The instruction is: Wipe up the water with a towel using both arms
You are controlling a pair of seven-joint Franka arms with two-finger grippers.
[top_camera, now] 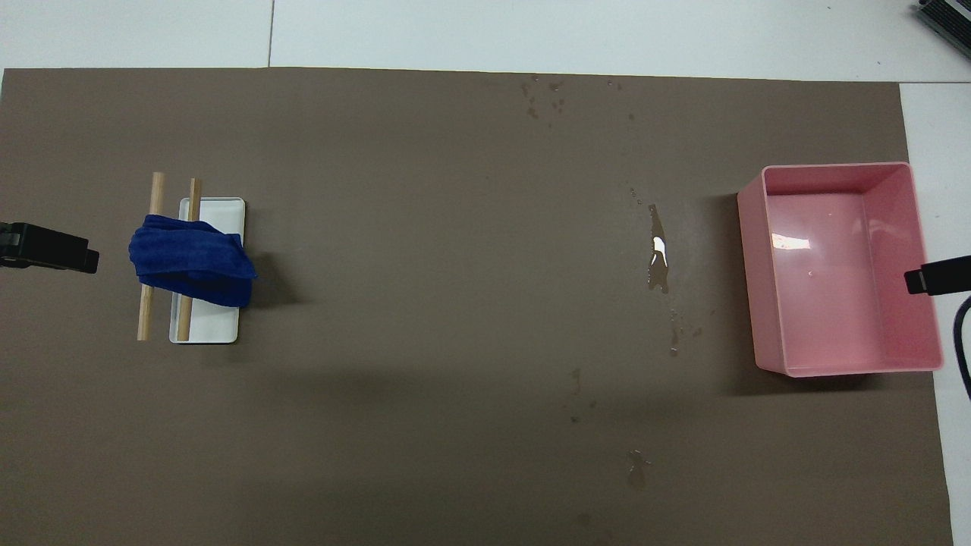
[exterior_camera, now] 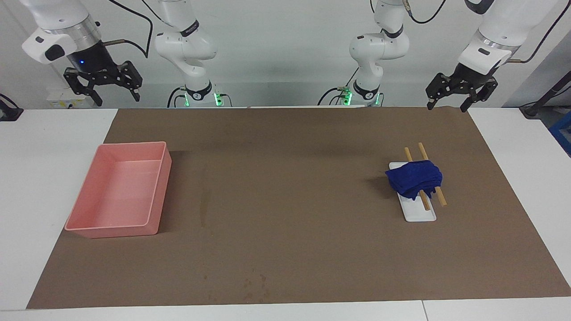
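Note:
The navy towel [exterior_camera: 415,178] lies bunched over two wooden sticks [exterior_camera: 440,196] on a white tray [exterior_camera: 421,215] toward the left arm's end of the table; it also shows in the overhead view [top_camera: 190,260]. The water [exterior_camera: 204,207] is a thin streak on the brown mat beside the pink bin, glinting in the overhead view [top_camera: 658,254]. My left gripper [exterior_camera: 447,106] hangs open and empty over the left arm's end of the mat, apart from the towel. My right gripper [exterior_camera: 116,98] hangs open and empty over the right arm's end of the table, above the bin's end.
A pink bin [exterior_camera: 111,229] stands empty at the right arm's end of the mat [top_camera: 834,168]. Small dark blotches [exterior_camera: 256,285] mark the mat farthest from the robots. A few more drops [top_camera: 636,466] lie nearer to the robots than the streak.

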